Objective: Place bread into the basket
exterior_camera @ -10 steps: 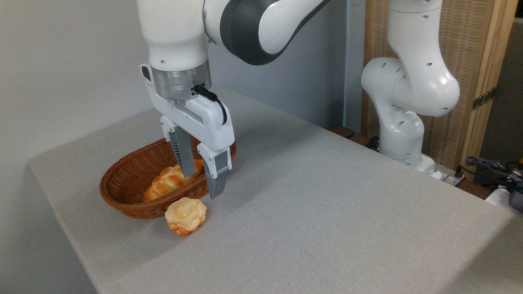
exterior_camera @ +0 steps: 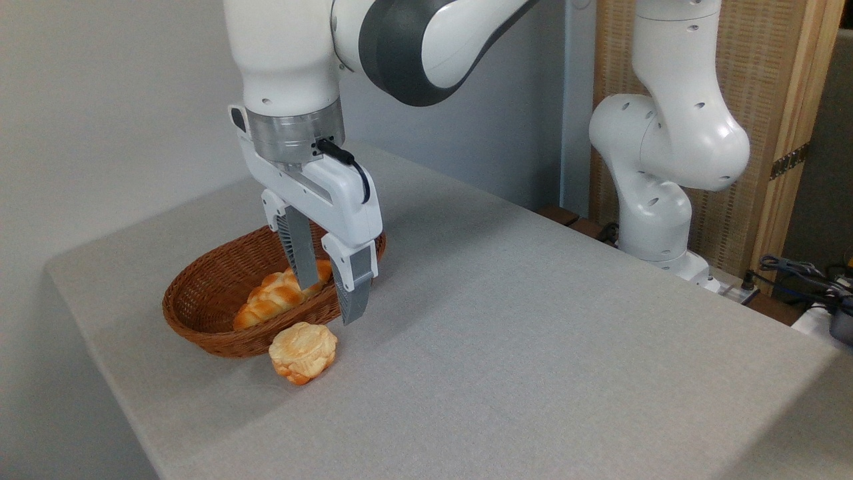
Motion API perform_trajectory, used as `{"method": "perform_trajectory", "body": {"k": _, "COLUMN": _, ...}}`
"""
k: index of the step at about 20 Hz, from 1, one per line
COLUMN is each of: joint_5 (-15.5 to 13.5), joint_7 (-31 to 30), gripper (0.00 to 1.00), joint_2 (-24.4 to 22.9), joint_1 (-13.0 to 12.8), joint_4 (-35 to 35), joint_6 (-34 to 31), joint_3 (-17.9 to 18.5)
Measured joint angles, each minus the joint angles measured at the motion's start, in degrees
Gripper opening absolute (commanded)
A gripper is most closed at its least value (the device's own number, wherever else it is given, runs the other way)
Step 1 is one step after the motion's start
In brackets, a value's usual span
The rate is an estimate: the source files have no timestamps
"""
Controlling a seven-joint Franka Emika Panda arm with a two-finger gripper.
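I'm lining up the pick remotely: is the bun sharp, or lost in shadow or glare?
Fixed camera: the bun is sharp and evenly lit, with no glare; a soft shadow on the table beneath it; the open pincer is crisp, without motion blur; the basket interior is slightly darker.

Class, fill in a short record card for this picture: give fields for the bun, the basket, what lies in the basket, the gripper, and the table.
bun: round bread on the table, outside the basket, against its near wall
basket: oval wicker basket, upright
in basket: braided loaf
gripper: gripper open, empty, fingers pointing down, above the basket's near right rim
table: grey cloth-covered table
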Motion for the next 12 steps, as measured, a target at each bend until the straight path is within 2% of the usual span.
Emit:
{"method": "perform_trajectory", "body": {"k": 8, "joint_5": 0.0, "joint_7": 0.4, "gripper": 1.0, "joint_2": 0.0, "joint_1": 0.0, "joint_4": 0.0, "joint_6": 0.0, "joint_3": 0.0}}
{"method": "perform_trajectory", "body": {"k": 12, "joint_5": 0.0, "joint_7": 3.8, "gripper": 1.0, "joint_2": 0.0, "joint_1": 0.0, "joint_4": 0.0, "joint_6": 0.0, "joint_3": 0.0}}
